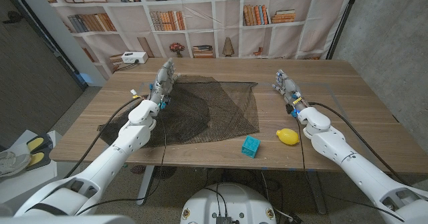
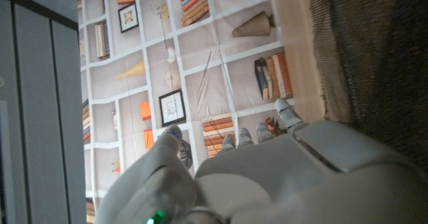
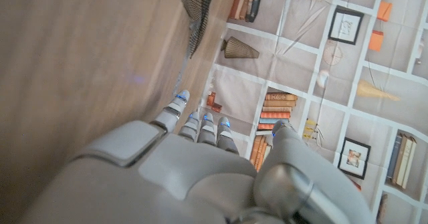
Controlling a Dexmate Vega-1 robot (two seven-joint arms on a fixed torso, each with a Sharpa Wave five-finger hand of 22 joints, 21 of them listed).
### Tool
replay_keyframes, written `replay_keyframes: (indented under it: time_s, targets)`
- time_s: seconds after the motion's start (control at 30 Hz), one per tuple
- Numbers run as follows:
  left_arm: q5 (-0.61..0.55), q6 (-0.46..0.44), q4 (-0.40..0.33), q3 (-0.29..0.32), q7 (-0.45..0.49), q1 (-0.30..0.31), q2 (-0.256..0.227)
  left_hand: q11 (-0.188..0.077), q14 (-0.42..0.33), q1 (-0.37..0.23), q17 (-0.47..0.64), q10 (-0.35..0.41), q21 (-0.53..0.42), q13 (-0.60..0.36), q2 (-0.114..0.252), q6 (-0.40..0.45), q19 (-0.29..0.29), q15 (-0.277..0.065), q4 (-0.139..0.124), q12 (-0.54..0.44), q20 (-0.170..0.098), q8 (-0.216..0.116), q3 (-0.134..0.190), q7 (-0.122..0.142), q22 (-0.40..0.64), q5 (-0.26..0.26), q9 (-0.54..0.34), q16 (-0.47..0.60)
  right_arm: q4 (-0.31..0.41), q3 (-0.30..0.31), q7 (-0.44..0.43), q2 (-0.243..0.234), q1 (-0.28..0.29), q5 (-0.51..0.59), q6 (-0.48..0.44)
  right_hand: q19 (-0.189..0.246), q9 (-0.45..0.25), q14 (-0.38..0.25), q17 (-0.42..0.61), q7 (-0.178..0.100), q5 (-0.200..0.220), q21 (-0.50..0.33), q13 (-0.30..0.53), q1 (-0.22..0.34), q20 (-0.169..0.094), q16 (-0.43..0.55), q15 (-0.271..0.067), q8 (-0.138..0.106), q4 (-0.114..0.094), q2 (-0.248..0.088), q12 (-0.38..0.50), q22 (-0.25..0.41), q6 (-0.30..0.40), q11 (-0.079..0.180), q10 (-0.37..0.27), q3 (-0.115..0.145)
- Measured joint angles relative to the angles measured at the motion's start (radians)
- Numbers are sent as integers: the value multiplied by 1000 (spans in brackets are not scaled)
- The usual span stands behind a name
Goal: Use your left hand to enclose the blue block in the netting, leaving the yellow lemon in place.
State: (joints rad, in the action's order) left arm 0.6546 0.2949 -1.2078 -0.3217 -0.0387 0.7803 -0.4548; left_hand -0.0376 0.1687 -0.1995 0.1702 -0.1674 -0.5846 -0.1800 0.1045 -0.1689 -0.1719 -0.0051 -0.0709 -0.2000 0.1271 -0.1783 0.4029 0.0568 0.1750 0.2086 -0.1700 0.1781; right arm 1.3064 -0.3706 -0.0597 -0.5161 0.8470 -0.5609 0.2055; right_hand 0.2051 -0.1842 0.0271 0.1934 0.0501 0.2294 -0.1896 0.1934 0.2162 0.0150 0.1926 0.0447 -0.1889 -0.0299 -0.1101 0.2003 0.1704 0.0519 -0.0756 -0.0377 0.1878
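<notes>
The blue block (image 1: 251, 146) is sitting near the table's (image 1: 348, 97) front edge, just off the netting's (image 1: 200, 107) corner, with the lemon (image 1: 287, 136) just beside it. The left hand (image 1: 162, 82) is standing at the netting's far left edge, holding nothing, fingers extended. The right hand (image 1: 286, 85) is moving empty, fingers extended.

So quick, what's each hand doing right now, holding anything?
Left hand: open, holding nothing, at the netting's far left edge.
Right hand: open, holding nothing.
</notes>
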Motion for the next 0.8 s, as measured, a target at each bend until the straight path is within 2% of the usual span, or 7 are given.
replay_keyframes:
  time_s: [0.03,0.07,0.2,0.33,0.43,0.53,0.8]
  targets:
    - [71,92,26,5,-89,-8,8,0,0,0,0,0,0,0,0,0,0,0,0,0,0,0,0,0,0,0,0,0,91,-1,-26,-18,80,22,-16,0,0,0,0,0,0,0,0,3,0,0,0,0,0,-3,0,0,0,0,0,0]
    - [84,118,42,8,-124,-14,12,0,0,0,0,0,0,0,0,0,0,0,0,0,0,0,0,0,0,0,0,0,126,-1,-47,-22,111,37,-27,0,0,0,0,0,0,0,0,4,0,0,0,0,0,-4,0,0,0,0,0,0]
    - [99,172,122,16,-200,-33,25,0,7,-4,0,0,0,0,-4,-4,0,10,0,-4,0,0,0,4,0,0,0,6,225,1,-137,-31,197,81,-49,8,0,0,0,0,0,0,0,4,-4,0,0,0,0,-4,0,0,0,0,0,0]
    - [92,213,176,16,-241,-50,33,-6,-27,-10,0,16,0,-2,-11,28,-2,50,11,-11,20,-14,-11,39,5,0,0,16,373,8,-229,-43,291,114,-61,13,0,0,0,5,0,0,0,4,1,4,0,-7,0,-4,0,0,6,-7,-7,0]
    - [73,225,185,9,-240,-57,32,-7,-92,-5,4,55,4,-4,-22,63,-2,85,21,-23,49,-14,-13,52,5,0,0,32,440,15,-252,-51,318,122,-60,23,0,-15,0,-1,0,-10,0,7,6,8,3,-15,0,0,6,0,37,-13,-16,0]
    - [43,229,185,-4,-226,-62,28,-8,-120,-6,5,75,4,-4,-28,80,2,100,24,-28,56,-14,-16,58,5,0,0,34,479,24,-260,-58,334,127,-46,50,0,-45,-2,-19,0,-14,0,7,4,15,-5,-24,0,1,14,0,74,-7,-46,0]
    - [-56,197,101,-55,-146,-66,-1,-8,-126,-10,5,93,8,-9,-32,110,7,100,34,-31,61,-22,-17,63,5,-5,0,34,463,54,-205,-79,330,110,49,88,0,-80,-3,-41,0,-22,0,9,-5,15,-17,-33,12,13,23,0,124,-3,-83,4]
